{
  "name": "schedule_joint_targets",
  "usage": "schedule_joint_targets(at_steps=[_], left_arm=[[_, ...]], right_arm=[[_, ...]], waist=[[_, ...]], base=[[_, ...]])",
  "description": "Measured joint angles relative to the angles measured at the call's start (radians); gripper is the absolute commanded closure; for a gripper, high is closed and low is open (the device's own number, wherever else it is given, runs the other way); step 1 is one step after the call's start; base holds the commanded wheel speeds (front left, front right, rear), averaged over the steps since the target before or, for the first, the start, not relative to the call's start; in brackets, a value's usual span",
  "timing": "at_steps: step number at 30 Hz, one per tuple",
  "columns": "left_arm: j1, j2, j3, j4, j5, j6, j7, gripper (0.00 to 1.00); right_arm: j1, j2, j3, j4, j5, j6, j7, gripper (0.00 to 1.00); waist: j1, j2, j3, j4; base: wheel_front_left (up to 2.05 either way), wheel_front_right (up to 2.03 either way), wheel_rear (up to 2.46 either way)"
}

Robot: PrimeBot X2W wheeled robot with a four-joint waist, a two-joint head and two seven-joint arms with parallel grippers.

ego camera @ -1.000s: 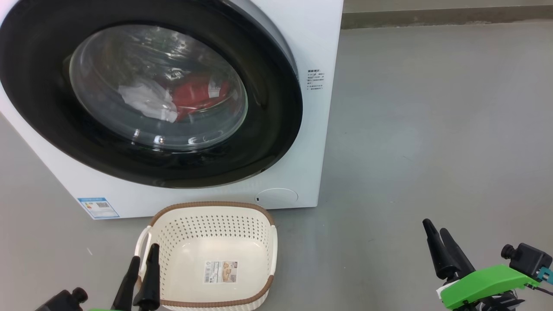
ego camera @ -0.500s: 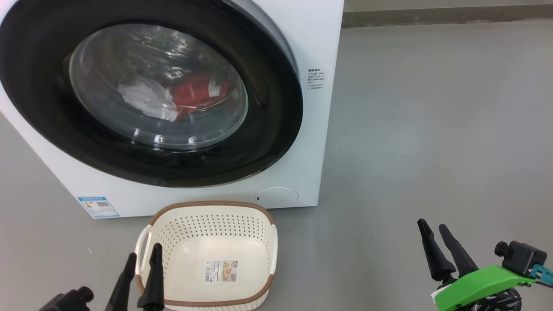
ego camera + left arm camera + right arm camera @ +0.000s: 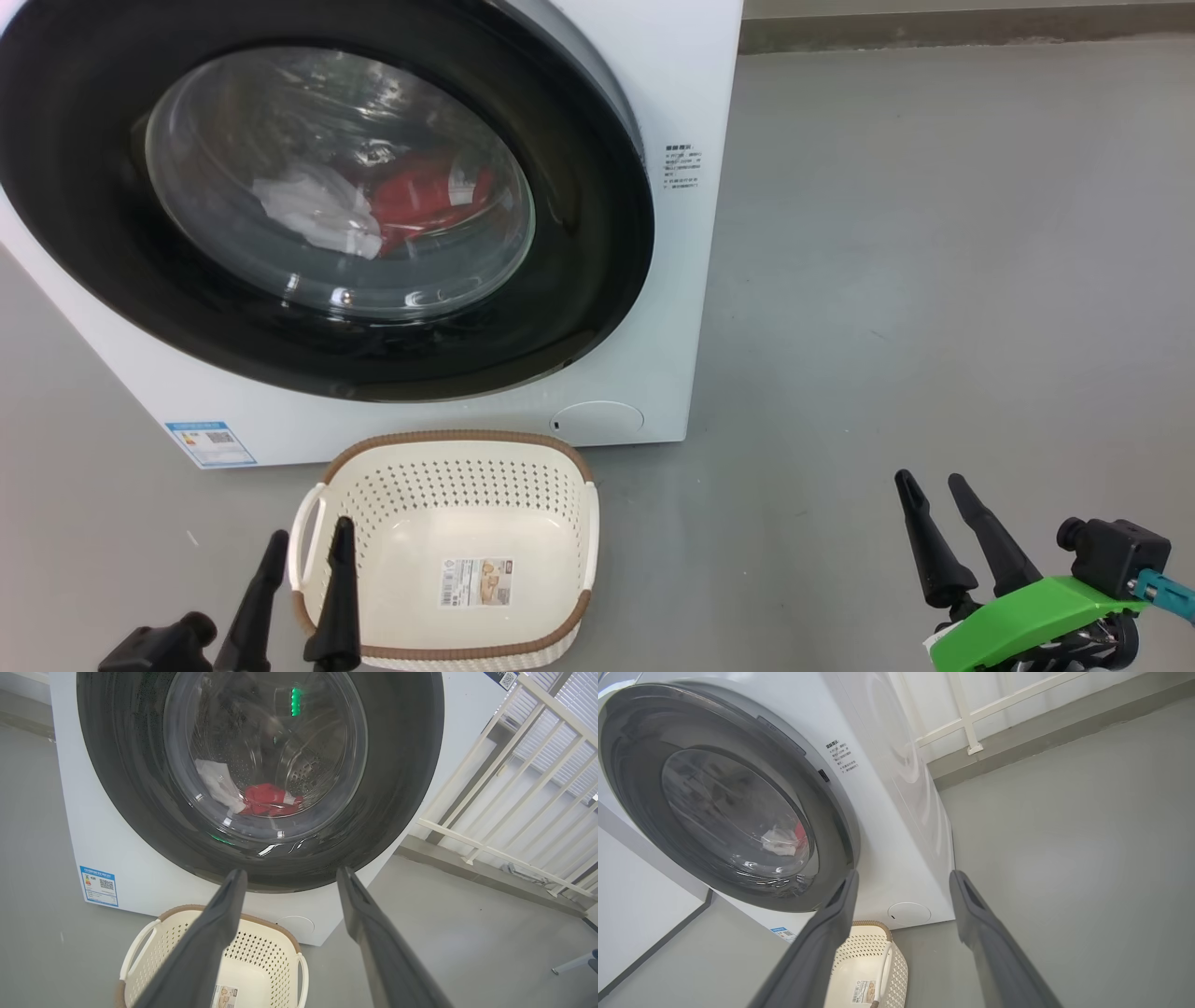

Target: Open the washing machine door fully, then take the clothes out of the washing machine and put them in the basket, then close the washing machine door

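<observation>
The left gripper [image 3: 311, 532] and right gripper [image 3: 931, 481] hang spread and empty, since the washing machine door [image 3: 579, 233] ahead and above them is shut over the clothes [image 3: 411, 201], while the basket [image 3: 457, 439] sits just beside the left one, seemingly for short drops.

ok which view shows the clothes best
The head view: the clothes look largest there, white piece beside red, behind the door glass. The left wrist view shows them smaller; the right wrist view, a small glimpse.
</observation>
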Motion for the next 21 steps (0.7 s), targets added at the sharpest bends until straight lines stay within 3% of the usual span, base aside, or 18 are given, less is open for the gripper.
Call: schedule_joint_targets(at_steps=[21], left_arm=[[0.025, 0.002, -0.006, -0.021, 0.252, 0.006, -0.059, 0.0]], right_arm=[[0.03, -0.023, -0.005, -0.022, -0.195, 0.0, -0.06, 0.0]], waist=[[0.0, 0.0, -0.011, -0.001]], base=[[0.0, 0.0, 0.0]])
